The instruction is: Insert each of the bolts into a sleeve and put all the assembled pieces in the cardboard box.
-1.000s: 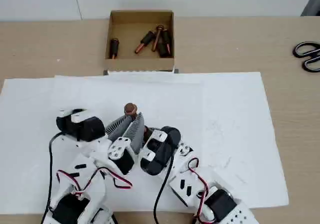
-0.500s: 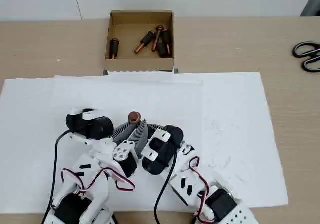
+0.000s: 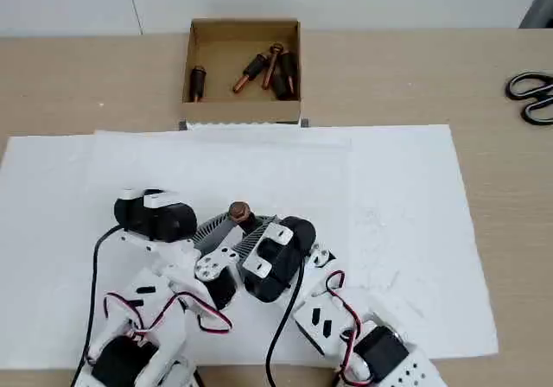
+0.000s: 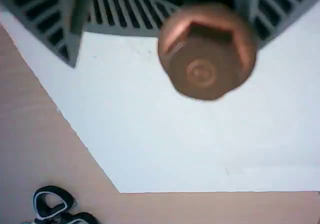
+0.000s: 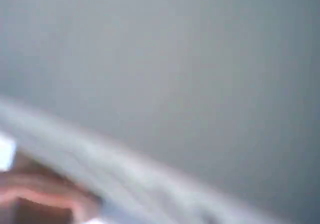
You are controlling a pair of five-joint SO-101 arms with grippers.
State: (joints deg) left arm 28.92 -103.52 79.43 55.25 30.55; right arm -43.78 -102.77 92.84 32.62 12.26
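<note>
The shaft of the bolt (image 3: 239, 211) is hidden under its own copper head. The fingers (image 4: 45, 14) of my left gripper (image 4: 172, 41) and the scissors (image 4: 52, 206) are cut off by the edge of my left wrist view. At my right wrist, a brownish shape (image 5: 35, 204) in the corner is too blurred to name. The pieces (image 3: 275, 67) in the cardboard box (image 3: 244, 111) overlap, so I cannot count them.

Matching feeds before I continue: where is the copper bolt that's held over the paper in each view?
High view: bolt low centre, between the two arms, over the white paper.
Left wrist view: its head close up between grey fingers, paper behind.
Right wrist view: too blurred to tell.
Shared landmark: the scissors beside the paper.
</note>
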